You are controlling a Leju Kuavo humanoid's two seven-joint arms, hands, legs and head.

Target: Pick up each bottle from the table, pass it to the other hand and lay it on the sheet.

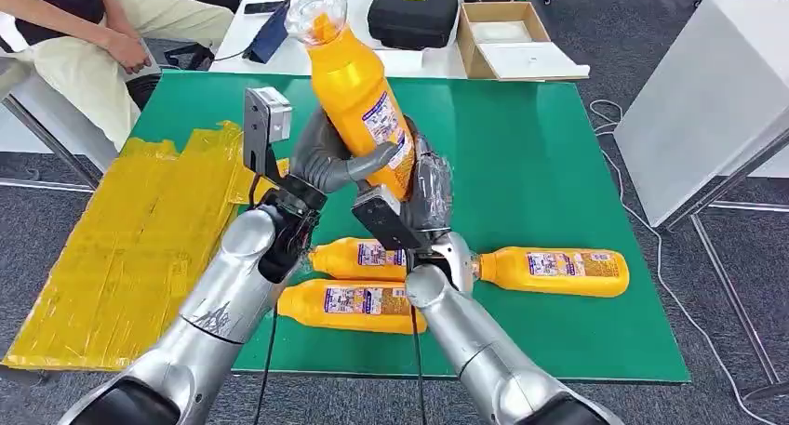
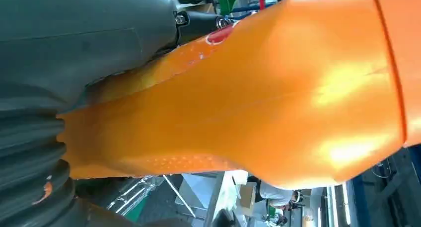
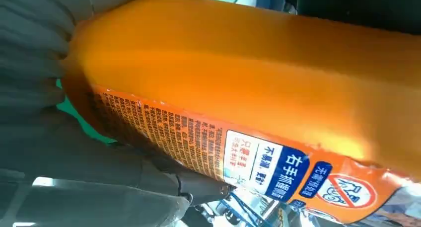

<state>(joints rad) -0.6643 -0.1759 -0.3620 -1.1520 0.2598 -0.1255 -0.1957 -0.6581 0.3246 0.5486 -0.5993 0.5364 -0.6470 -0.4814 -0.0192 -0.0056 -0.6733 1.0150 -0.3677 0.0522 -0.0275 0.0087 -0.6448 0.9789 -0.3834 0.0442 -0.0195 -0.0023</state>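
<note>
An orange bottle [image 1: 352,83] with a clear cap stands nearly upright in the air above the green table [image 1: 530,146]. My left hand [image 1: 321,160] is open around its lower body from the left, thumb across the label. My right hand [image 1: 430,188] grips the same bottle from the right. Up close, the left wrist view has the bottle [image 2: 258,98] against my left hand [image 2: 84,43], and the right wrist view has its label [image 3: 258,162] against my right hand [image 3: 74,172]. Three more orange bottles [image 1: 358,258] [image 1: 349,304] [image 1: 554,270] lie on the table. The yellow sheet [image 1: 130,248] covers the table's left side.
A person [image 1: 102,34] sits at the far left corner. Behind the green table a white table carries a black case [image 1: 412,14], a cardboard box [image 1: 507,39] and a dark flat item [image 1: 272,30]. A white cabinet [image 1: 707,90] stands to the right.
</note>
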